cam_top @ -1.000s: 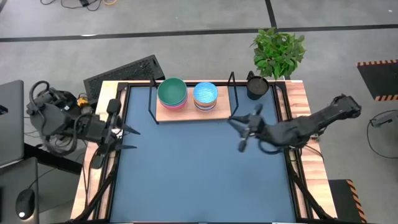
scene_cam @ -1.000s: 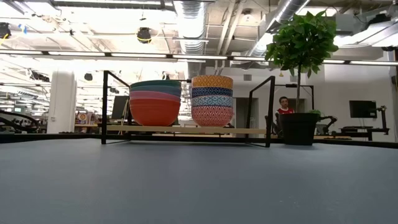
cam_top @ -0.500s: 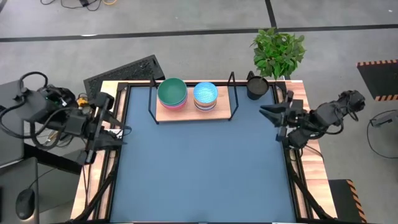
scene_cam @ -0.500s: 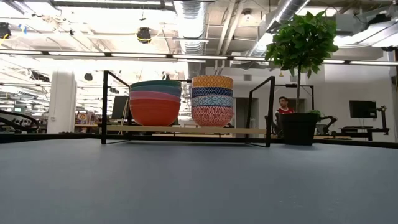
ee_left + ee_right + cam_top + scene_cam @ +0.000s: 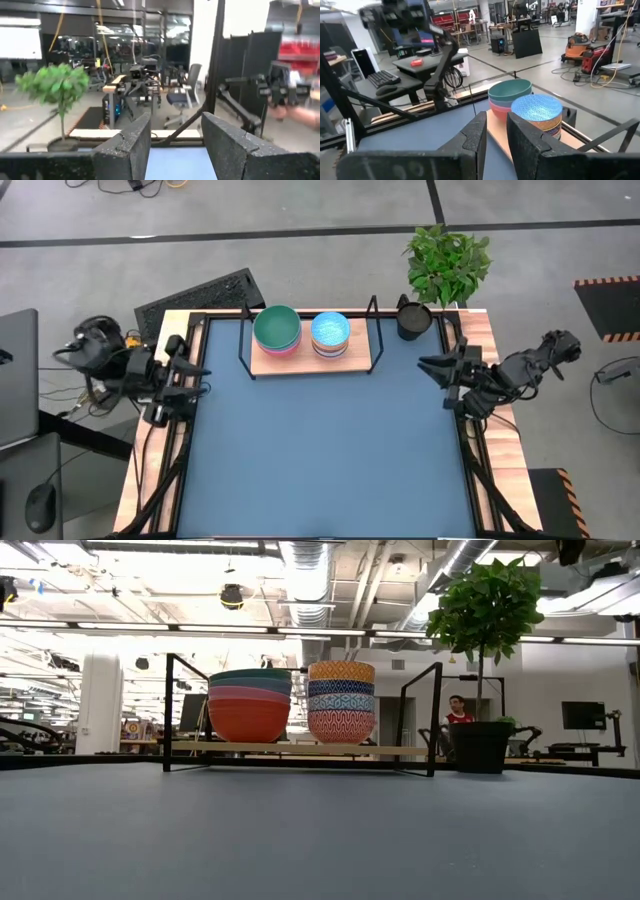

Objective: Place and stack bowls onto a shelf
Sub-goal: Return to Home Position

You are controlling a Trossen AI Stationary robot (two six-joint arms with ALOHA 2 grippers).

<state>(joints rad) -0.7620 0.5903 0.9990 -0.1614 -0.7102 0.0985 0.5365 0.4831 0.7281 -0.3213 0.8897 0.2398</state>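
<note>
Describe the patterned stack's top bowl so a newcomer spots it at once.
At the back edge of the table stands the wire-framed wooden shelf, holding two bowl stacks. The patterned bowl tops the stack nearer the black cup. Its inside is bright speckled blue; the teal bowl topping the other stack is plain.

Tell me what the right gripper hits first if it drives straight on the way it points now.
Hard to say; the right gripper points roughly toward the shelf, but depth is unclear, so whether it would hit the black wire end frame or the bowl stacks, or miss them, can't be told.
</note>
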